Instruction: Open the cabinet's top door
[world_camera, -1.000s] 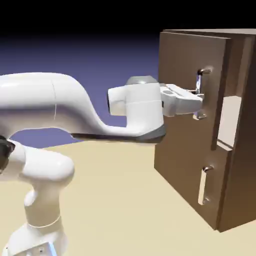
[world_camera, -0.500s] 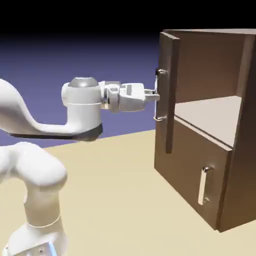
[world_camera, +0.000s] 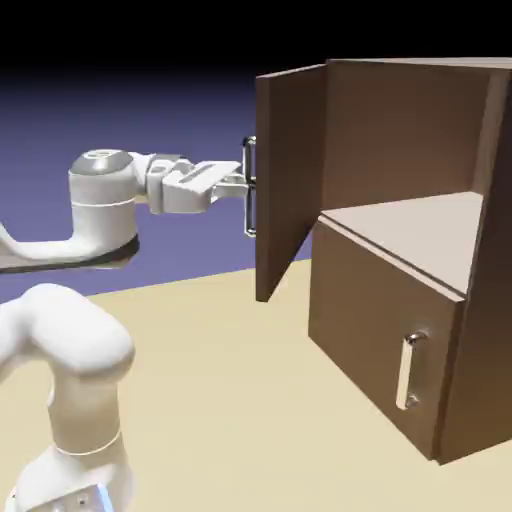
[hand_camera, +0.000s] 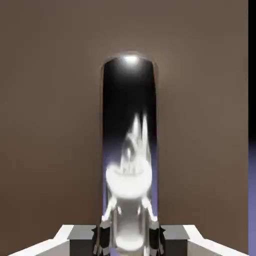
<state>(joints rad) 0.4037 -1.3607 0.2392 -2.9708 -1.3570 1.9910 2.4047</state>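
The dark-brown cabinet (world_camera: 420, 250) stands at the exterior view's right. Its top door (world_camera: 290, 180) is swung far out to the left, and the upper compartment with its pale shelf (world_camera: 420, 225) lies bare. My gripper (world_camera: 243, 182) is shut on the top door's vertical silver handle (world_camera: 249, 187), with the arm stretched level from the left. In the hand view the shiny handle (hand_camera: 129, 135) runs up the middle, clamped between my dark fingertips (hand_camera: 102, 235) at the bottom edge, with the brown door panel (hand_camera: 50, 125) filling the frame behind it.
The lower door (world_camera: 385, 340) is closed, its short silver handle (world_camera: 408, 372) at the front. The tan table (world_camera: 240, 400) spreads below the open door. My white arm's base (world_camera: 70, 400) fills the lower left.
The top door has swung from nearly closed to wide open. My gripper kept hold of the handle and moved left with it, away from the cabinet.
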